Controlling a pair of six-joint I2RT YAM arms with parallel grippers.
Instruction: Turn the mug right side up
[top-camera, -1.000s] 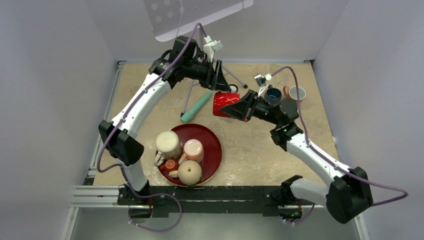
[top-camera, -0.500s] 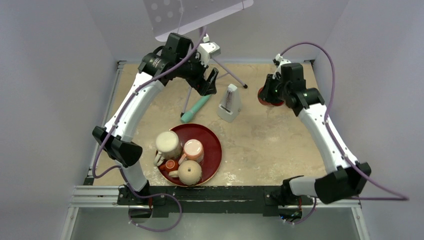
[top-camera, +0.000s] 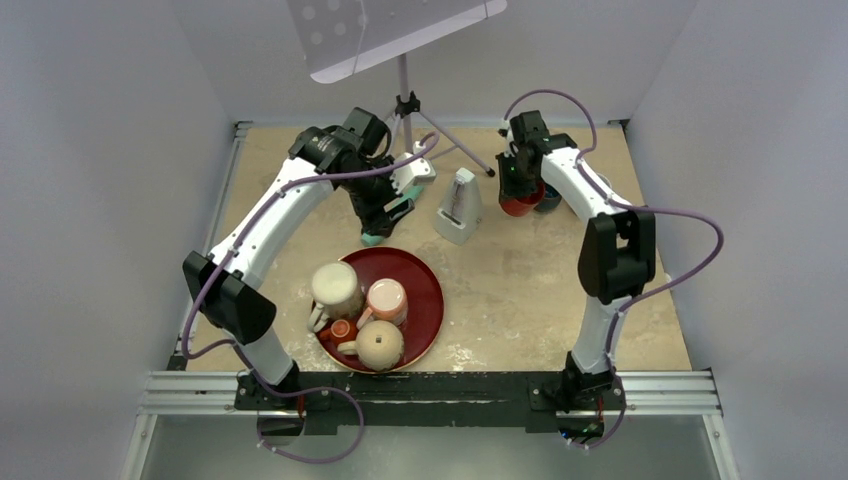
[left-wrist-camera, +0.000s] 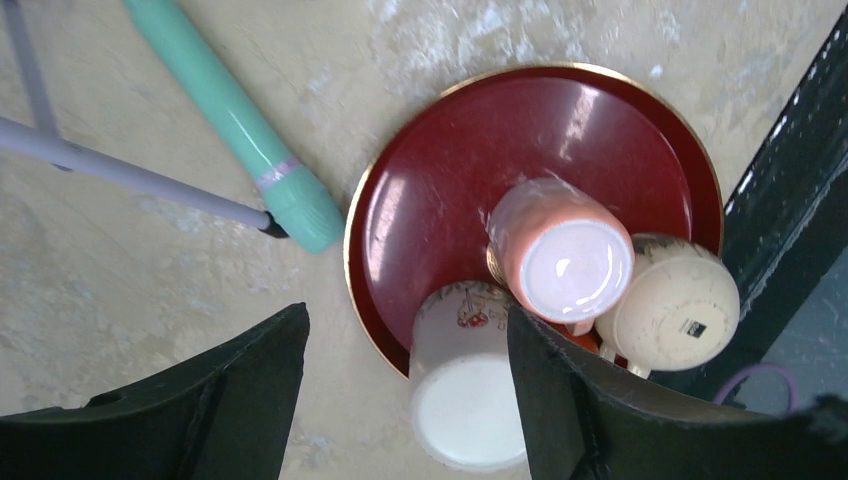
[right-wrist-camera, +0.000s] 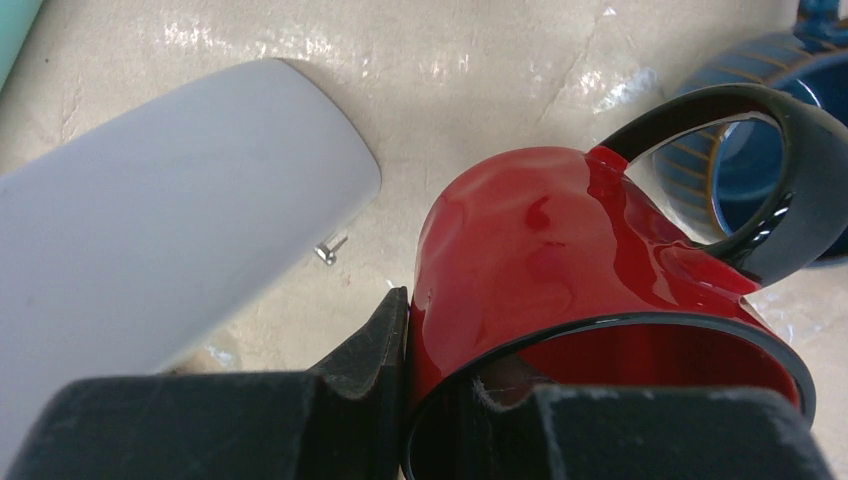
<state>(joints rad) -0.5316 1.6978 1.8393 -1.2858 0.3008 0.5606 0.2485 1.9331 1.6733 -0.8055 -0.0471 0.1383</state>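
The red mug (right-wrist-camera: 560, 250) with a black handle is held in the air, rim up, near the table's back right, also seen from above (top-camera: 519, 202). My right gripper (right-wrist-camera: 440, 350) is shut on its wall, one finger outside and one inside the rim; from above it (top-camera: 516, 180) sits over the mug. My left gripper (left-wrist-camera: 405, 400) is open and empty, hovering near the back edge of the red plate (left-wrist-camera: 440, 180). From above, the left gripper (top-camera: 383, 212) hangs just behind the plate (top-camera: 428, 300).
The plate holds upside-down mugs: white (top-camera: 335, 287), pink (top-camera: 386, 299), cream (top-camera: 380, 345). A blue mug (right-wrist-camera: 745, 160) stands right beside the red one. A grey metronome (top-camera: 458, 205) stands left of it. A teal tool (left-wrist-camera: 235, 110) and music-stand legs (top-camera: 404, 100) lie behind the plate.
My right arm carried the red mug from mid-table to the back right beside the blue mug, and it is now held rim up in the air. My left gripper moved down toward the plate.
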